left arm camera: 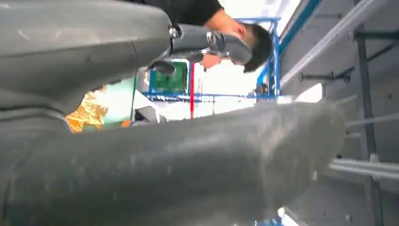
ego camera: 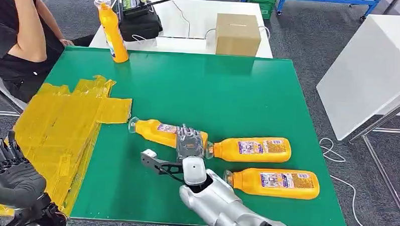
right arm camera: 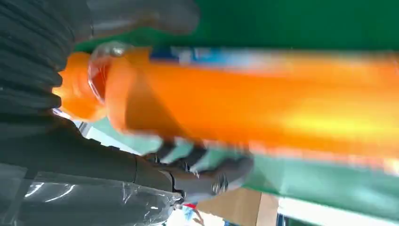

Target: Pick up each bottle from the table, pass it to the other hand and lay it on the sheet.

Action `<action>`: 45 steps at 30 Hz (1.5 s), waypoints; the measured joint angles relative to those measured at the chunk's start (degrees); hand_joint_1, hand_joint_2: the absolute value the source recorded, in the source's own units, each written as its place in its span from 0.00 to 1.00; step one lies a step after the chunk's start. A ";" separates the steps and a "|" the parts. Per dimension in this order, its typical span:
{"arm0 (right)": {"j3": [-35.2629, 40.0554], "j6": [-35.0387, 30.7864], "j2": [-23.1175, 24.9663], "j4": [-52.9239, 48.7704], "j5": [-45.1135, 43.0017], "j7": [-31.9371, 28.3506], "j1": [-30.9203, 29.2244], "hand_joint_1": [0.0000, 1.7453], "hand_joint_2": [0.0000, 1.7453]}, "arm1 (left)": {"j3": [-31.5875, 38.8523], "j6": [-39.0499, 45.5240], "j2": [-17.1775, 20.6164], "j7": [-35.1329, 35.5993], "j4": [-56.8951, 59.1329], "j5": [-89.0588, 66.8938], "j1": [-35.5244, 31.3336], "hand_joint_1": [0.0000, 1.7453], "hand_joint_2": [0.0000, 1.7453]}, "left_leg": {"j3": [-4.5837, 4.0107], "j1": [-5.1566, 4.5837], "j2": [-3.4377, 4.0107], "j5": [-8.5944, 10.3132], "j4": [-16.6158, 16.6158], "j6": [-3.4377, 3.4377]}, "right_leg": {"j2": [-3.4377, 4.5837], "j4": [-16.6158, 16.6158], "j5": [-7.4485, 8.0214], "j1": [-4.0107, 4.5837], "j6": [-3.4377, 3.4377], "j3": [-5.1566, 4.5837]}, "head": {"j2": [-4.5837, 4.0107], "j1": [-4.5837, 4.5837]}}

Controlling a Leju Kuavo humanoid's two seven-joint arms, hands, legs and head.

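Observation:
Three orange bottles lie on the green table point(ego camera: 229, 89). My right hand point(ego camera: 189, 143) reaches over the base end of the leftmost one point(ego camera: 154, 130). In the right wrist view this bottle point(right arm camera: 263, 108) sits blurred between my thumb point(right arm camera: 141, 16) and fingers point(right arm camera: 211, 176), which stretch out past it. The second bottle point(ego camera: 252, 149) lies just to the right, its cap beside my hand, and the third point(ego camera: 275, 183) lies nearer me. Another orange bottle point(ego camera: 113, 32) stands upright at the far left corner. The crinkled yellow sheet point(ego camera: 62, 121) covers the table's left side. My left hand point(ego camera: 5, 161) holds nothing, with its fingers apart, off the near left corner.
A person point(ego camera: 20, 31) sits at the table's far left corner, one hand near the upright bottle. Behind the table stands a white table with a cardboard box point(ego camera: 237, 34) and a black device point(ego camera: 138, 18). A white tabletop point(ego camera: 370, 68) stands to the right.

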 measured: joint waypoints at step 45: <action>-11.17 -1.97 -4.61 3.80 -0.83 4.22 -1.88 0.98 1.00 | 0.17 -8.13 -1.05 0.00 5.14 0.66 -5.74 0.00 0.00 | 0.13 -0.12 -0.05 0.06 0.02 0.10 | -0.09 -0.01 0.08 -0.12 0.12 0.16 | 0.00 -0.02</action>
